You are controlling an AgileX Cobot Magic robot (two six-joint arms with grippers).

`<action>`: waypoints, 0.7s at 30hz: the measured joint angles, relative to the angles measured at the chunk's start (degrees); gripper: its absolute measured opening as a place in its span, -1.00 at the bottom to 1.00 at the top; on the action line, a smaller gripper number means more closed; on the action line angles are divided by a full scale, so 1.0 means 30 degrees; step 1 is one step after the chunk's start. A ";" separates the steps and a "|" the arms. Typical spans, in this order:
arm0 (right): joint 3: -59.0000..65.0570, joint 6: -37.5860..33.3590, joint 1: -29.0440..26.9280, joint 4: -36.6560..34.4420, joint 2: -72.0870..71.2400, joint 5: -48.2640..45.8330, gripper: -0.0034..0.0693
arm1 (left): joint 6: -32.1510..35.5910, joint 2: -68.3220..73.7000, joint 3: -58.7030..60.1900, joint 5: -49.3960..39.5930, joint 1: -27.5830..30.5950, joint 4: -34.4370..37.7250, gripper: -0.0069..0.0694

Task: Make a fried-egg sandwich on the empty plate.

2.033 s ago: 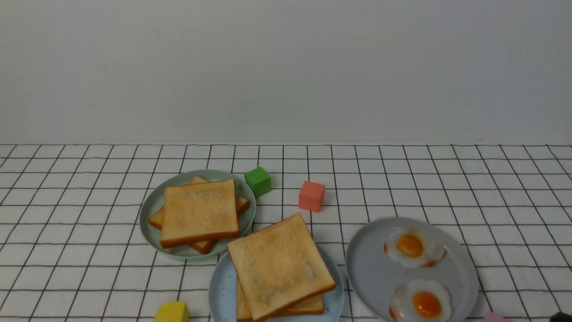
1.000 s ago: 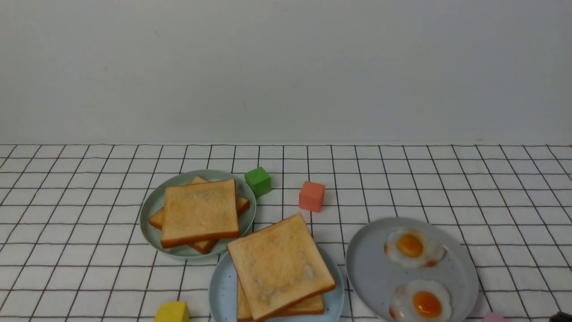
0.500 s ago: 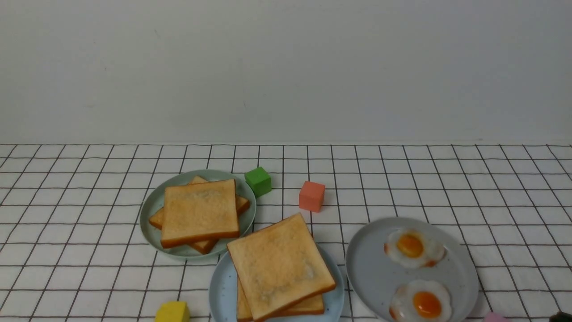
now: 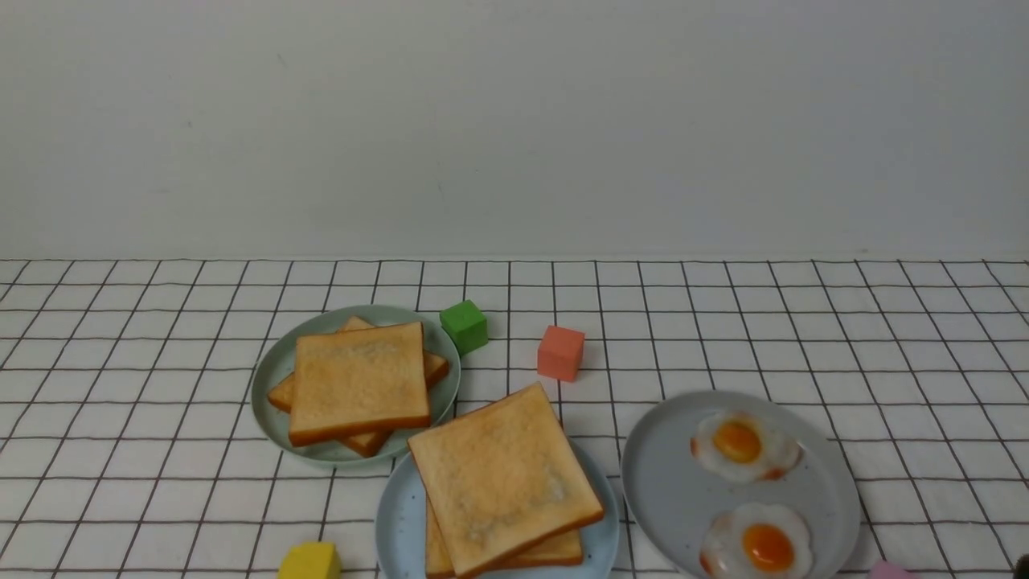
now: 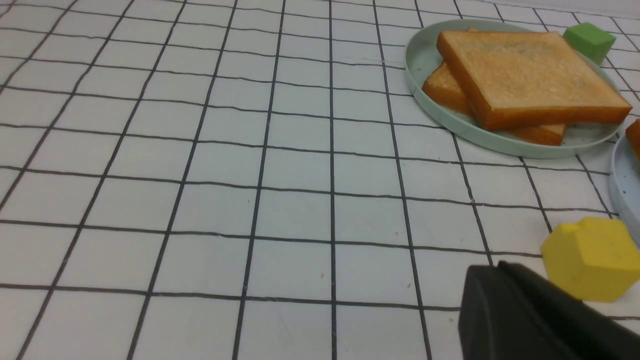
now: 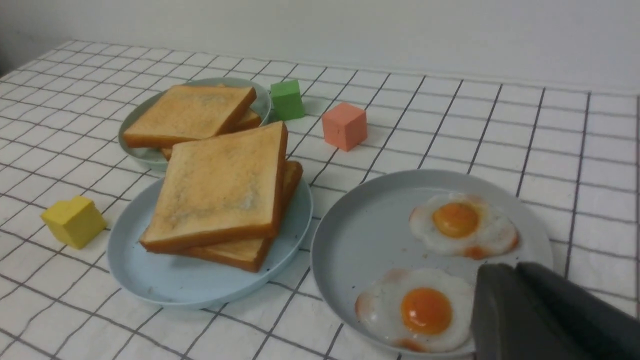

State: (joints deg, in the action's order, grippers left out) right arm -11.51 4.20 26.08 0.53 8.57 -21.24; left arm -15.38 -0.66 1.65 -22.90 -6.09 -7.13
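Two stacked toast slices (image 4: pixel 502 482) on sky-blue plate (image 4: pixel 394 523); egg between them unseen.
Wrist views alone show left gripper (image 5: pixel 530 320) and right gripper (image 6: pixel 535 315); opening cannot be told.

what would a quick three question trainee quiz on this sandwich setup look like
1. True or false: the blue plate holds two stacked toast slices.
2. How many fried eggs lie on the grey plate? A) one B) two C) three
3. Which coloured block lies nearest the left tool in the left wrist view?

Key
1. True. No egg shows between the slices from these views.
2. B. Two eggs, both sunny side up, with a gap between them.
3. The yellow block. The green block sits far off, beyond the green plate.
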 joint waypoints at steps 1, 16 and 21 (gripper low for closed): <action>0.0000 0.0000 -0.0195 0.0256 -0.0188 -0.0098 -0.75 | 0.0000 0.0000 0.0000 0.0000 0.0000 0.0000 -0.78; 0.4043 0.0021 -0.6291 -0.0515 -0.3073 -0.0764 -0.71 | 0.0000 0.0000 0.0000 0.0059 0.0000 -0.0020 -0.74; 0.4121 0.0021 -0.6732 -0.0796 -0.3070 -0.0467 -0.70 | 0.0000 0.0000 0.0000 0.0059 0.0000 -0.0020 -0.73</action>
State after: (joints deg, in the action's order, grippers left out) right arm 0.85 4.27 5.88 -1.86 -0.64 -22.65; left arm -15.38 -0.66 1.65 -22.72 -6.09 -7.19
